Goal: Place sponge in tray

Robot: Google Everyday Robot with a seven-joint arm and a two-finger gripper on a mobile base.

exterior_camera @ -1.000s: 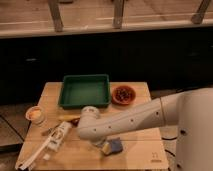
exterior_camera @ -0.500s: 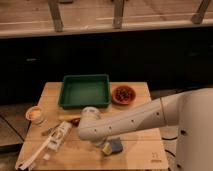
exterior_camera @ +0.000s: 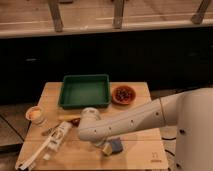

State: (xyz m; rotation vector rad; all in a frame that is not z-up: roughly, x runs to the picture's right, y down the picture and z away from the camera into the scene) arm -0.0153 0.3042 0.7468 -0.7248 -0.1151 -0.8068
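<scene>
The sponge [exterior_camera: 115, 146], blue-grey with a yellowish layer on its left side, lies on the wooden table [exterior_camera: 145, 152] near the front edge. My gripper [exterior_camera: 103, 143] hangs at the end of the white arm, which reaches in from the right. It is down at the sponge's left side, largely hidden under the rounded wrist [exterior_camera: 91, 126]. The dark green tray [exterior_camera: 85, 93] sits at the back of the table, empty, well behind the gripper and the sponge.
A round reddish-brown bowl [exterior_camera: 124, 94] stands just right of the tray. A small cup [exterior_camera: 35, 114] is at the left edge. A white elongated tool [exterior_camera: 49, 144] lies at the front left, with small items [exterior_camera: 75, 120] beside the wrist. The robot's white body fills the right side.
</scene>
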